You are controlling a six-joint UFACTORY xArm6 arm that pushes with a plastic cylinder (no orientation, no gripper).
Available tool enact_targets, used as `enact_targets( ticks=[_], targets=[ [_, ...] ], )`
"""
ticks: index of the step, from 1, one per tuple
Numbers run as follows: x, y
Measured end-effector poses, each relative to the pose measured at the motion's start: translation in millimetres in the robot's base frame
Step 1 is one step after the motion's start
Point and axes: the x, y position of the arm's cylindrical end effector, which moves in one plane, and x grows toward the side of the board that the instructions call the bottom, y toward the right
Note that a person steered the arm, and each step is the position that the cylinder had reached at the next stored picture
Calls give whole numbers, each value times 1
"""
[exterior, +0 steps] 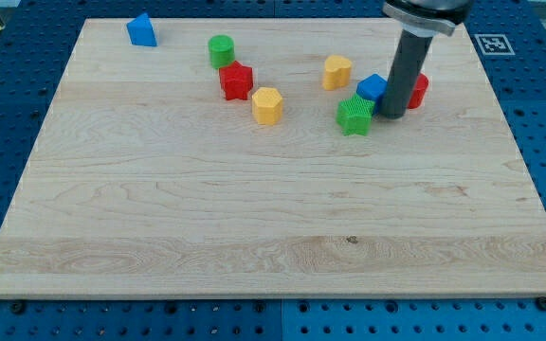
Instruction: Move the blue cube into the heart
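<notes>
Nearest the camera, the wooden board (273,256) lies bare. Further up, the blue cube (372,88) sits just right of the yellow heart (337,71), touching the green star block (354,116) below it. My tip (392,116) presses at the cube's right side, partly hiding a red block (418,90). No fingers exist to clench; I only push. Judging by looks, the cube is light, rigid and slides readily, so a flat-face push suits.
</notes>
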Motion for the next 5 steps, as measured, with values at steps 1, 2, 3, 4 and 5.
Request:
enact_targets(
  ticks=[1,2,3,4,5],
  targets=[
    [-10,-8],
    [-10,-8],
    [-17,-19],
    [-30,-35],
    [-33,-37]
  ],
)
